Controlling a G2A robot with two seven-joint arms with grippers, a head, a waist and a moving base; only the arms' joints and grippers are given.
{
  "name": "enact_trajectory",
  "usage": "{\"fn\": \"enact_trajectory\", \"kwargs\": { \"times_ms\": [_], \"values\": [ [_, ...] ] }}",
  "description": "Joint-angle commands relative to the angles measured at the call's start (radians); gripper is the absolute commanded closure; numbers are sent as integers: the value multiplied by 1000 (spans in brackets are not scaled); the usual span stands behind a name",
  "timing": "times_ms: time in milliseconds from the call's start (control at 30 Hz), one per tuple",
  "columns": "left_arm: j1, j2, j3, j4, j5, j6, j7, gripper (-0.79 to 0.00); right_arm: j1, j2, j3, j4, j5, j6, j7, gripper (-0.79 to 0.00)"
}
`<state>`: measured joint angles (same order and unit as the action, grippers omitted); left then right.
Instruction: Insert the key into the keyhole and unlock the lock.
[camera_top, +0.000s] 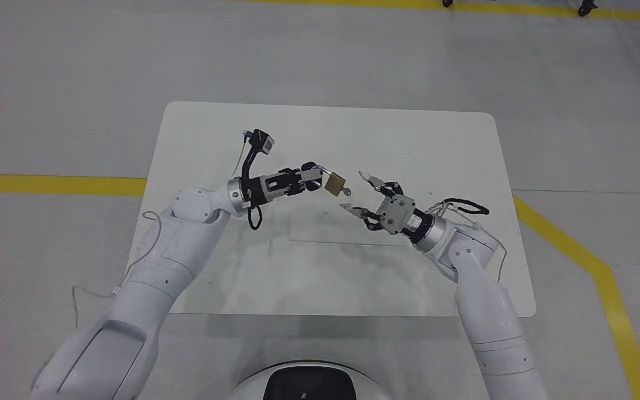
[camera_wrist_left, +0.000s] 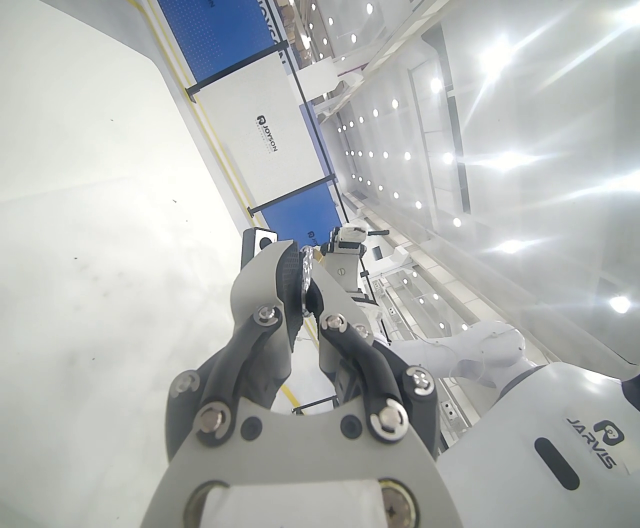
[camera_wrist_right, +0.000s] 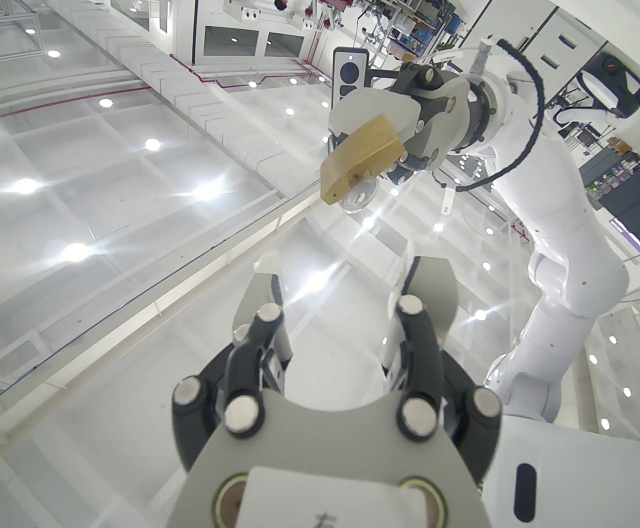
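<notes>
- lock is held in the air over the table; left gripper is clamped on its shackle end, so that side is blocked
- key head shows at the lock's keyhole end, turned toward the right gripper
- short open gap between key head and right gripper, nothing in it
- right gripper's fingers are spread, and the opening between them faces the lock
- free air over the table on far and near sides of the lock
- wrist camera juts from the left forearm, well back from the lock
- cable loop sits behind the right wrist, outside the gap
</notes>
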<state>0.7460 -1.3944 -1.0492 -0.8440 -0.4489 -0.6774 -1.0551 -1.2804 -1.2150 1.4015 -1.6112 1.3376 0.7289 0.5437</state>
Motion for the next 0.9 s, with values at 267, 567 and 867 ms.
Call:
{"fn": "enact_trajectory", "kwargs": {
  "times_ms": [267,567,867],
  "values": [
    [-15,-1,15,19,50,59,50,0,-10,0,0,-15,-10,-32,-11,-785],
    [-63,-19,102,74,204,269,103,0,-132,24,154,-166,-374,-451,-86,-785],
    [-103,-59,209,142,319,397,173,0,-202,24,153,-209,-568,-694,-90,-785]
  ]
}}
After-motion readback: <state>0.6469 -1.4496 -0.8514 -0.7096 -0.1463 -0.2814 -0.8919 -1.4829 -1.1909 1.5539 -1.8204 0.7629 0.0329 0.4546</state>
